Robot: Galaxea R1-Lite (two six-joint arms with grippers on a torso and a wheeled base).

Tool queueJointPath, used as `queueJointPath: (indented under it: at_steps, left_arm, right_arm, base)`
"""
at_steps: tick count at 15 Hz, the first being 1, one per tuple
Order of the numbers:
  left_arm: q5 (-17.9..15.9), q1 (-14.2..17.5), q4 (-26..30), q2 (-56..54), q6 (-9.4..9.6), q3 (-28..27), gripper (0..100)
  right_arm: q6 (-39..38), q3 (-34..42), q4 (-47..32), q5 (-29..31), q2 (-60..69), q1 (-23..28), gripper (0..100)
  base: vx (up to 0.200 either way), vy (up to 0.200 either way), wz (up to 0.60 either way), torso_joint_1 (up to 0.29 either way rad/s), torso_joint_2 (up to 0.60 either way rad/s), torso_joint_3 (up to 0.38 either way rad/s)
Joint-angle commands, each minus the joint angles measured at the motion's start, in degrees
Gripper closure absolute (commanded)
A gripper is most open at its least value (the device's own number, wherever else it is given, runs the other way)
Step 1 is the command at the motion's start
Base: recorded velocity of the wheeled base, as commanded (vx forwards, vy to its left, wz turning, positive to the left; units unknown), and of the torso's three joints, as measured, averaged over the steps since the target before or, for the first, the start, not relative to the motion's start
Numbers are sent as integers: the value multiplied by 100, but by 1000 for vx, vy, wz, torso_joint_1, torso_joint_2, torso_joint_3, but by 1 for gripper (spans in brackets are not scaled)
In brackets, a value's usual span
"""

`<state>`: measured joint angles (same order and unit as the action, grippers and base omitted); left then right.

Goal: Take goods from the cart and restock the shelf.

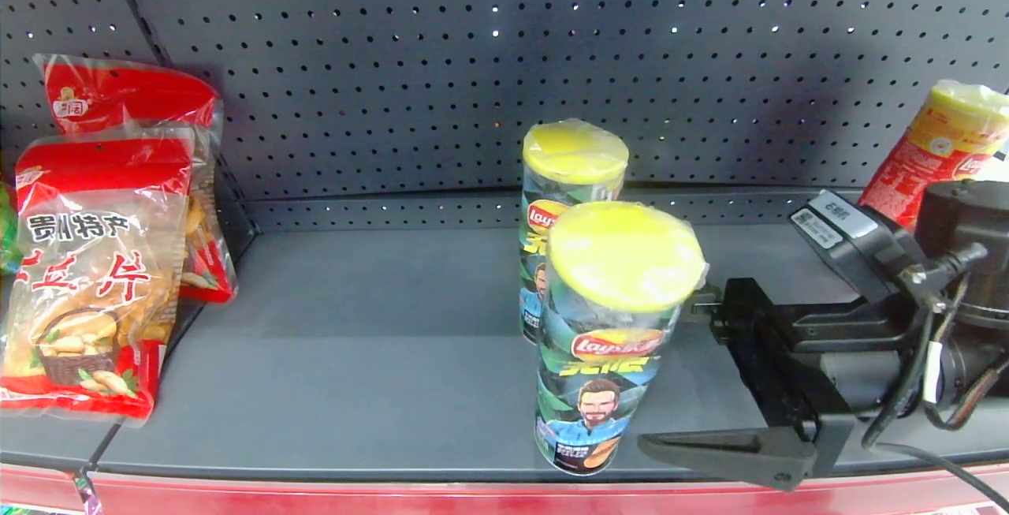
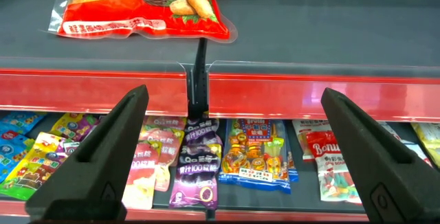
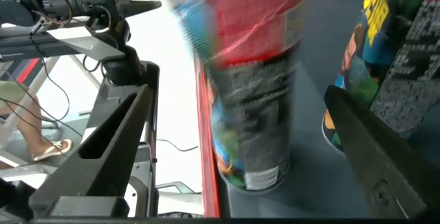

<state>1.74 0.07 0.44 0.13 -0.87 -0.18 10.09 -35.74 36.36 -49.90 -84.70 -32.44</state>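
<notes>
Shelf [image 1: 378, 326]: dark grey deck with a red front strip [image 1: 394, 495], backed by a grey pegboard [image 1: 394, 65].

Landmark for all places: front can [image 1: 611, 357], a tall chip tube with a yellow lid, upright on the deck right at the front edge.

Right pincer [image 1: 674, 377]: to the right of the front can, lying low over the deck. Spread wide, fingertips just short of the tube's lower half, a gap showing on both sides in the right wrist view [image 3: 237, 93]. Nothing clamped.

Left pincer [image 2: 234, 93]: out in front of the red strip [image 2: 275, 90], well left of the front can, at the bag end of the shelf. Fingers far apart, nothing between them.

Snack bags [image 1: 87, 278]: two red-and-clear packs, well to the left of the front can, leaning one behind the other at the deck's left end. Lower edge of the nearer one also seen from the left wrist [image 2: 137, 4].

Rear can [image 1: 569, 184]: same green print and yellow lid, upright, directly behind the front can and just to its left; touching or not, cannot tell.

Red can [image 1: 930, 144]: far right of the front can and farther back, tilted, lower part hidden behind the arm.

Sweet packets [image 2: 258, 155]: bright rows on the level below, beneath the red strip.
</notes>
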Motion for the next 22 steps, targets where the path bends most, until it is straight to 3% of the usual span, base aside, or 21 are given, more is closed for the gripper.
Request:
queueJointPath:
  at_steps: [1, 7, 10, 11, 13, 15, 18, 20, 22]
  left_arm:
    - [1, 1, 0, 4, -1, 1, 0]
    - [1, 1, 0, 4, -1, 1, 0]
    - [1, 1, 0, 4, -1, 1, 0]
    - [1, 1, 0, 4, -1, 1, 0]
    - [1, 1, 0, 4, -1, 1, 0]
    - [1, 1, 0, 4, -1, 1, 0]
    - [1, 1, 0, 4, -1, 9, 0]
    - [1, 1, 0, 4, -1, 9, 0]
    - [1, 1, 0, 4, -1, 1, 0]
  right_arm:
    - [1, 32, 2, -3, 85, 1, 0]
    - [-34, 665, -7, 24, 929, 326, 0]
    - [-122, 1377, -77, 85, 2537, 1091, 0]
    - [-122, 1386, -86, 85, 2581, 1108, 0]
    - [-183, 1263, -622, 701, 4181, 1609, 0]
    - [-236, 1210, -1088, 1052, 4902, 1899, 0]
    - [-236, 973, -2327, 2054, 5965, 2831, 0]
    - [-254, 1263, -2652, 2221, 6194, 3534, 0]
    - [19, 1860, -2643, 2168, 6194, 3490, 0]
  base:
    - [0, 0, 0, 0, 0, 0]
    - [0, 0, 0, 0, 0, 0]
    - [0, 0, 0, 0, 0, 0]
    - [0, 0, 0, 0, 0, 0]
    - [0, 0, 0, 0, 0, 0]
    - [0, 0, 0, 0, 0, 0]
    - [0, 0, 0, 0, 0, 0]
    - [0, 0, 0, 0, 0, 0]
    - [0, 0, 0, 0, 0, 0]
